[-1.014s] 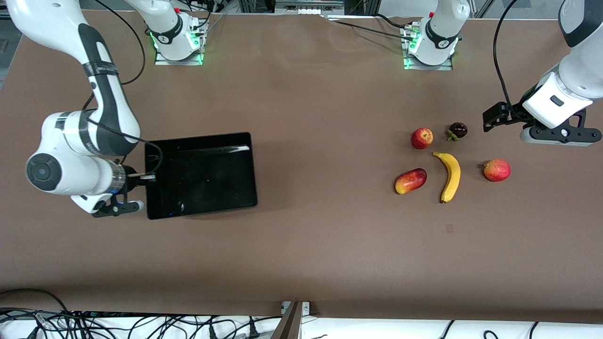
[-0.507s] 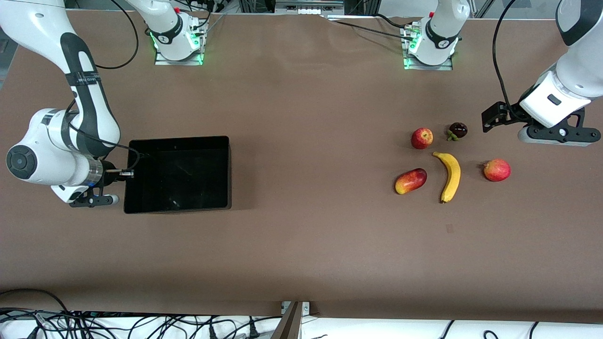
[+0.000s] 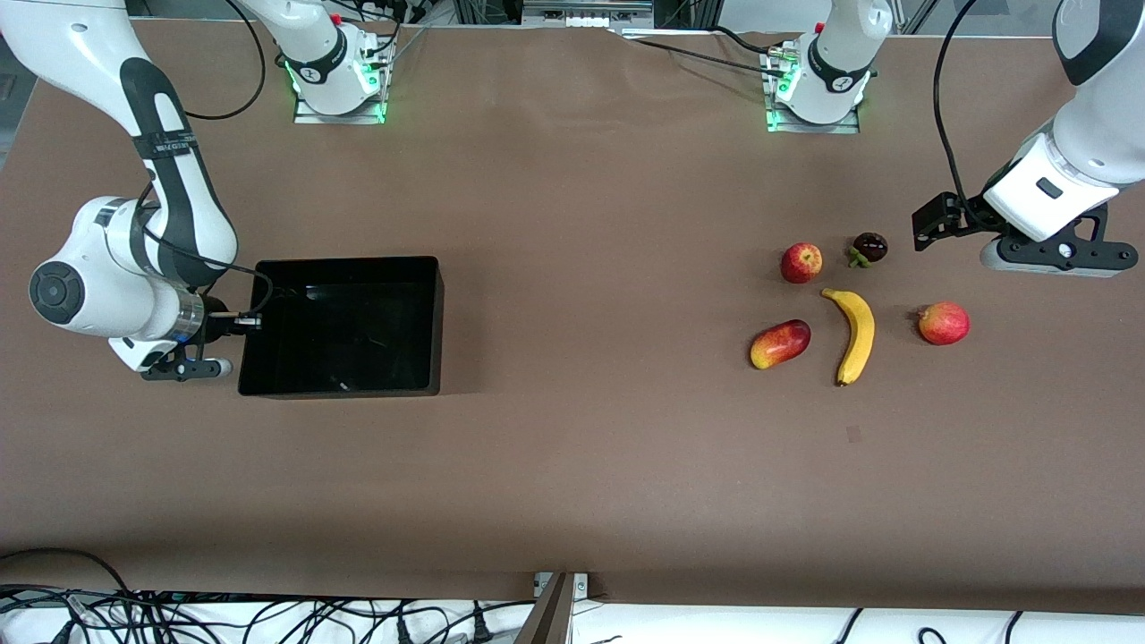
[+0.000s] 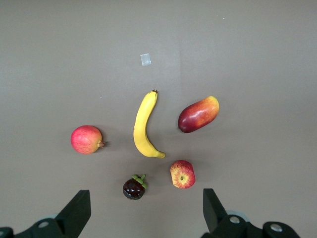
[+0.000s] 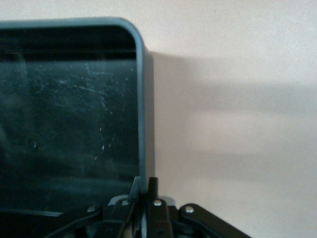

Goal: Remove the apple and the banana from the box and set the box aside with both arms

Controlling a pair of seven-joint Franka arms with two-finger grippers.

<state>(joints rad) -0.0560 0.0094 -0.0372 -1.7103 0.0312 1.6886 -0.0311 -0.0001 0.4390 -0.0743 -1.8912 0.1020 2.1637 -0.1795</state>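
Item, box (image 3: pixel 344 326): empty, at the right arm's end of the table. My right gripper (image 5: pixel 143 191) pinches its wall, seemingly near-closed. Left gripper (image 4: pixel 143 210) hangs wide open, empty, over apple (image 3: pixel 801 263) and banana (image 3: pixel 854 334). Risk: one-sided grip may tilt the box.

The brown table (image 3: pixel 572 465) carries the black box (image 3: pixel 340 326), banana (image 3: pixel 856 335), apple (image 3: pixel 801 262) and three other fruits.

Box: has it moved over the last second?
Yes. The box has slid toward the right arm's end of the table, away from the banana, and turned square to the table edge. The right gripper pinches its wall.
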